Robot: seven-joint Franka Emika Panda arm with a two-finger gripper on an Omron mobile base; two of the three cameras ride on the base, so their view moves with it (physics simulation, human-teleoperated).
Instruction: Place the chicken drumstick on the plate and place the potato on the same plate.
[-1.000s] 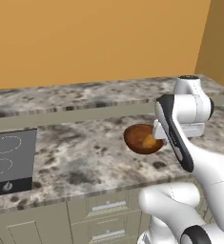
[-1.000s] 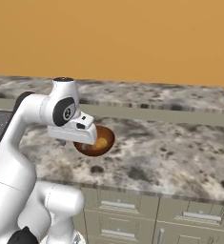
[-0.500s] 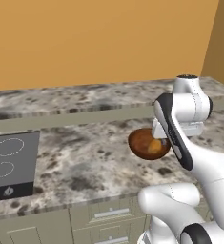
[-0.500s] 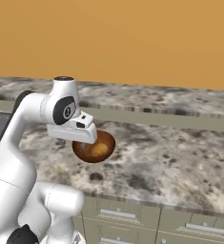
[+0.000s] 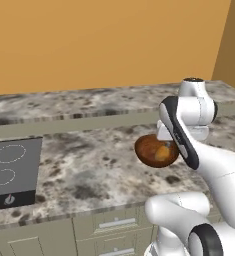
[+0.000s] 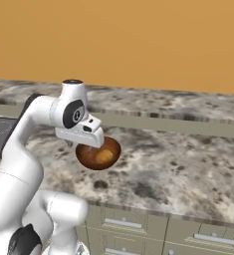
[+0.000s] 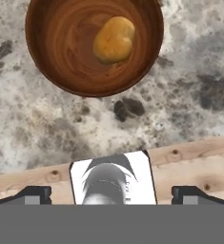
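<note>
The potato (image 7: pixel 114 40) lies inside the brown bowl (image 7: pixel 61 52) on the marbled desk (image 7: pixel 189 81); the jaws hang above it, spread wide and holding nothing

Arm (image 5: pixel 209 165): glossy white rounded shells | joints: dark bands, black cap on top joint | wrist: white boxy block | tool (image 7: pixel 111 195): two small dark finger tips (image 7: pixel 32 194) | base: bulbous white housing
</note>
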